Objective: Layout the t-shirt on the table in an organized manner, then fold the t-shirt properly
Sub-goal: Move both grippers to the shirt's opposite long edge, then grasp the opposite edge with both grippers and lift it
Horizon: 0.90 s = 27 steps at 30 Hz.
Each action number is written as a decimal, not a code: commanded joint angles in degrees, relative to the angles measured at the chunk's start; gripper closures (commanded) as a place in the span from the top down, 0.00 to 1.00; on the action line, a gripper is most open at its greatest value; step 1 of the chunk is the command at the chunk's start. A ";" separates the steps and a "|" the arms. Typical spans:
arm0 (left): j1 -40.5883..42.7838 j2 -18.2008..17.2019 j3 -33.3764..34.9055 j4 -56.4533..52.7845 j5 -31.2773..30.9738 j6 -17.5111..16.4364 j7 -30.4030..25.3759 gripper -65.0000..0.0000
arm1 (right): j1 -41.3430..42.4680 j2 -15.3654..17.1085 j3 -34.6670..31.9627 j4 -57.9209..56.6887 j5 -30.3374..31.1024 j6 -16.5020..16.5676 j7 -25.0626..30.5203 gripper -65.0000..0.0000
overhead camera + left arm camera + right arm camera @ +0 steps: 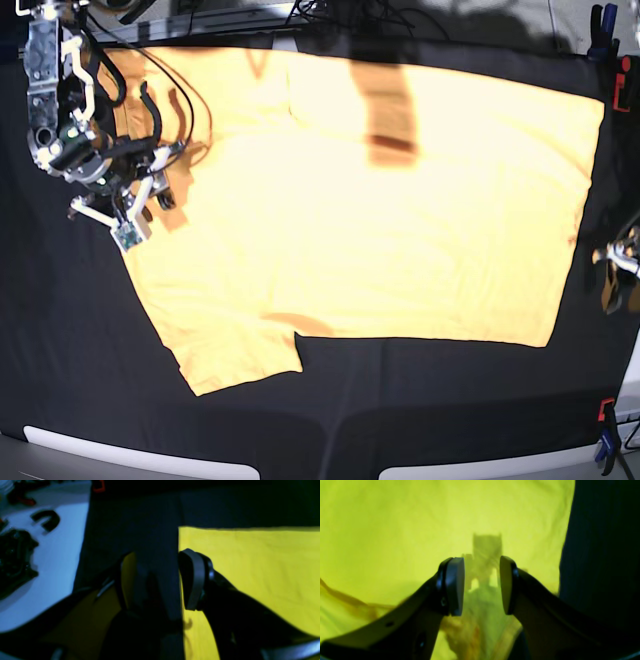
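The pale yellow-orange t-shirt (380,220) lies spread flat across the black table (60,330), neck toward the left and hem toward the right. My right gripper (150,178) hovers over its left part near the collar. In the right wrist view this gripper (481,586) is open with only shirt fabric (395,530) below it. My left gripper (612,272) is at the far right by the hem. In the left wrist view it (160,580) is open astride the shirt's edge (250,567), one fingertip (195,580) over the fabric and black cloth showing between the fingers.
Red clamps (620,95) (605,418) grip the table's right edge, and a white rim (140,462) runs along the front. Beyond the table edge, the left wrist view shows a white surface (55,562) with black parts (46,520) and a red clamp (98,487).
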 commanded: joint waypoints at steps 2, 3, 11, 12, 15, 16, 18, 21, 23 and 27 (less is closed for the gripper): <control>-5.33 -0.33 2.60 -4.74 -0.81 -0.90 -1.16 0.41 | 0.70 0.55 0.48 0.85 0.55 0.02 0.81 0.35; -7.63 0.07 4.26 -7.56 -0.59 -1.09 -1.57 0.41 | 0.85 0.52 0.48 0.85 0.55 0.02 0.70 0.35; -25.79 6.27 14.75 -32.72 4.70 -1.01 -8.48 0.41 | 0.98 0.55 0.48 0.85 0.11 0.00 -1.88 0.35; -27.54 7.19 14.95 -36.15 5.53 -0.98 -10.34 0.41 | 0.98 0.55 0.48 0.85 0.13 0.00 -2.01 0.35; -31.93 9.38 14.97 -45.88 9.44 -0.42 -15.91 0.41 | 0.98 0.55 0.48 0.85 0.09 0.00 -2.03 0.35; -32.94 9.90 14.97 -48.63 10.14 0.70 -17.62 0.41 | 0.98 0.52 0.48 0.85 -0.02 0.00 -2.05 0.35; -34.36 10.71 14.97 -53.09 10.36 3.17 -21.09 0.41 | 0.98 0.55 0.48 0.85 -0.04 0.00 -2.08 0.35; -34.36 11.26 14.97 -56.19 10.36 3.74 -25.35 0.41 | 0.98 0.55 0.50 0.85 -0.04 0.00 -2.36 0.35; -34.21 11.43 14.97 -56.78 10.38 3.78 -25.59 0.39 | 0.98 0.55 0.50 0.85 -0.04 -0.02 -2.43 0.35; -34.23 12.04 14.97 -57.40 10.36 3.74 -25.11 0.38 | 0.98 0.55 0.50 0.85 -0.04 -0.02 -2.47 0.35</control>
